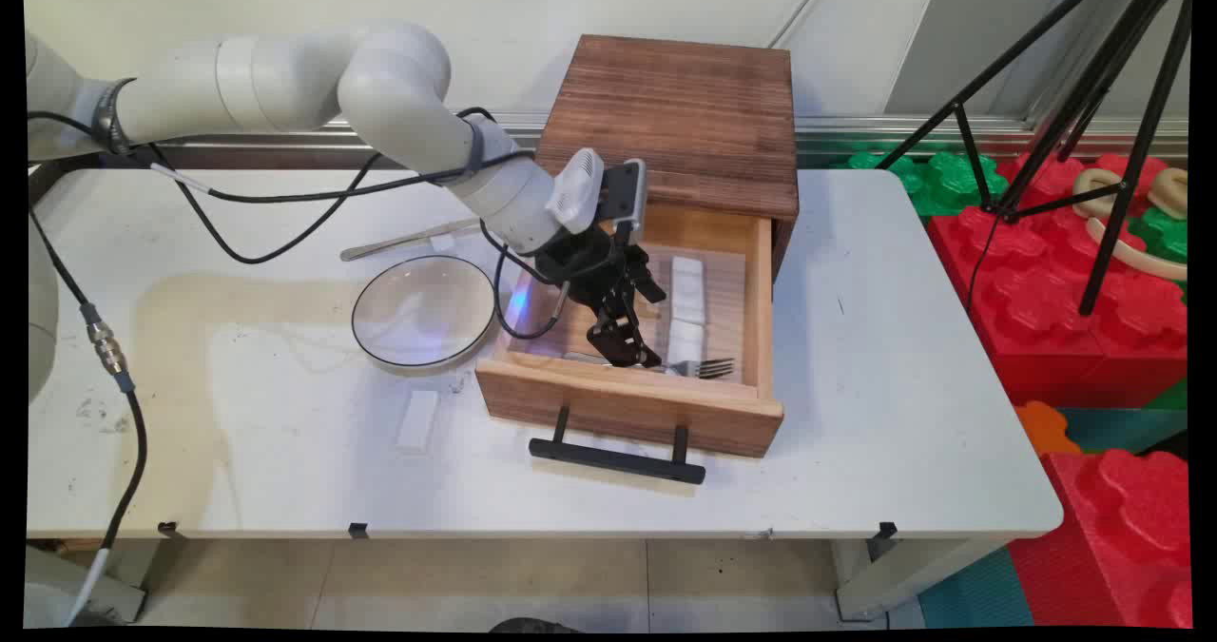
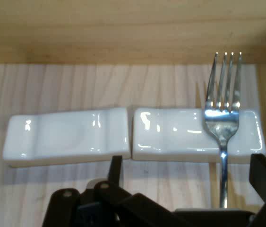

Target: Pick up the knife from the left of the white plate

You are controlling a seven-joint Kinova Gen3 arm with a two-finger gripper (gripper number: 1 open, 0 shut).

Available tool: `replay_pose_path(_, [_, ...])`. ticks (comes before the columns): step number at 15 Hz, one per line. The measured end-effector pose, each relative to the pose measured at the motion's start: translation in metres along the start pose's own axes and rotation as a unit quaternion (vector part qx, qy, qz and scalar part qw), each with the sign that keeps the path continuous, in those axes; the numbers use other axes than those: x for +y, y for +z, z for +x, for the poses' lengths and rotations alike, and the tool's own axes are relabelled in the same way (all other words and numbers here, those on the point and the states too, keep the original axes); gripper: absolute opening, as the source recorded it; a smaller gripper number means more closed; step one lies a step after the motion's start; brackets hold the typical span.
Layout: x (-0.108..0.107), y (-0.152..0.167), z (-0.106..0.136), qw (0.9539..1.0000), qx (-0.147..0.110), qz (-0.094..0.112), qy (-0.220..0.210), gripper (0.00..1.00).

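The black bar handle (image 1: 618, 457) fronts the open wooden drawer (image 1: 627, 404), the landmark for everything else. Just behind the drawer's front wall, a metal fork (image 1: 699, 368) lies crosswise on the drawer floor, tines toward the drawer's right wall. The gripper (image 1: 627, 352) reaches down into the drawer over the fork's handle end; in the hand view the fork (image 2: 223, 127) runs up between the two fingers (image 2: 265, 175), which stand apart on either side of its stem. They are open about it rather than clamped.

The fork's neck rests across the nearer of two white ceramic cutlery rests (image 1: 685, 340), laid end to end with a second one (image 1: 688, 285) further back in the drawer. Left of the drawer, a dark-rimmed white plate (image 1: 424, 311) sits on the white table (image 1: 903, 385), with a small white block (image 1: 417, 419) nearer the table's front edge and a piece of cutlery behind the plate.

As a judgement: the thin fork lies flat, so the fingertips could scrape the drawer floor or slip off the stem, and a nudge could shift the rest beneath it.
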Motion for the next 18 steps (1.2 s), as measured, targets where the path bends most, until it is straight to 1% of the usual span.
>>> replay_pose_path(3, [-0.001,-0.008,0.0,1.0,0.005,0.006,0.003,1.0])
replay_pose_path(7, [-0.002,-0.027,0.001,0.9998,0.016,0.012,0.008,1.0])
replay_pose_path(13, [0.0,-0.069,-0.003,0.9993,0.031,0.016,0.014,1.0])
replay_pose_path(18, [0.007,-0.113,-0.013,0.999,0.04,0.015,0.015,1.0])
